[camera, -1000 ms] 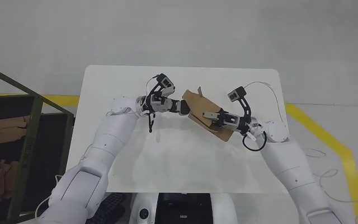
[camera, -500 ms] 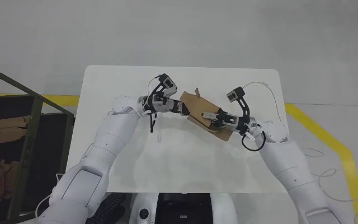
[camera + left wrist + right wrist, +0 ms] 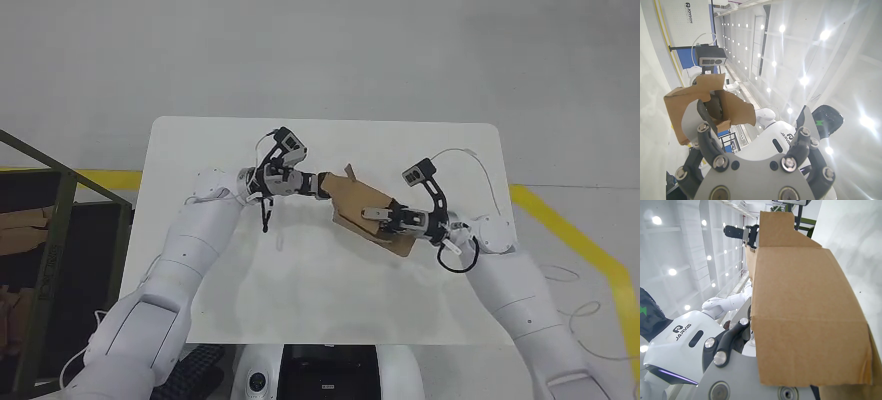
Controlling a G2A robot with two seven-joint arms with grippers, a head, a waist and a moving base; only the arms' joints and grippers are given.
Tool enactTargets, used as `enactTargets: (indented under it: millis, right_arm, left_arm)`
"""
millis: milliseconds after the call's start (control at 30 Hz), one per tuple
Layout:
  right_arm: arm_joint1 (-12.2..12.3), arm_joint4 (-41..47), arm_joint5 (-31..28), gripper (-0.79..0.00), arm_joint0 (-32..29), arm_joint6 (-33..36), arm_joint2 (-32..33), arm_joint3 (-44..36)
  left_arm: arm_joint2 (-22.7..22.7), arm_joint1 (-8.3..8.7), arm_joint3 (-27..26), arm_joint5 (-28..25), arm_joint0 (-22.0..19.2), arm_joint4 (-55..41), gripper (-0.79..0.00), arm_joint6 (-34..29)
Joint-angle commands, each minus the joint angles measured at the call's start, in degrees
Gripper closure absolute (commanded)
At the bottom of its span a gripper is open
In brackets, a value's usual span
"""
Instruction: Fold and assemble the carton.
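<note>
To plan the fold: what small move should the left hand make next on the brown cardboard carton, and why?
Probably close the left hand on the loose flap of the brown cardboard carton: that hand is open with one finger beside the flap, while the right hand grips the other end.

A white table [image 3: 330, 300] stood on a pale grey floor [image 3: 320, 60] marked with a yellow line [image 3: 115, 179]. A dark green metal frame [image 3: 40, 154] stood off the table's left edge. Overhead, round lights [image 3: 825, 35] dotted a white beamed ceiling [image 3: 848, 79].
</note>
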Motion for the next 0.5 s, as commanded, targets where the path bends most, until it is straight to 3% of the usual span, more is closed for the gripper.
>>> enactTargets:
  millis: [0, 467]
  right_arm:
    - [0.0, 0.5, 0.4, 0.0, 0.0, 1.0, -0.1, 0.0]
    - [-0.4, 4.6, 4.9, 0.0, -0.6, 9.1, -2.6, -2.3]
  left_arm:
    - [-0.3, 0.09, -0.2, -0.1, 0.2, 0.0, -0.785, 0.1]
    - [-0.9, 0.26, 0.0, -1.3, 0.3, 0.7, -0.785, 1.3]
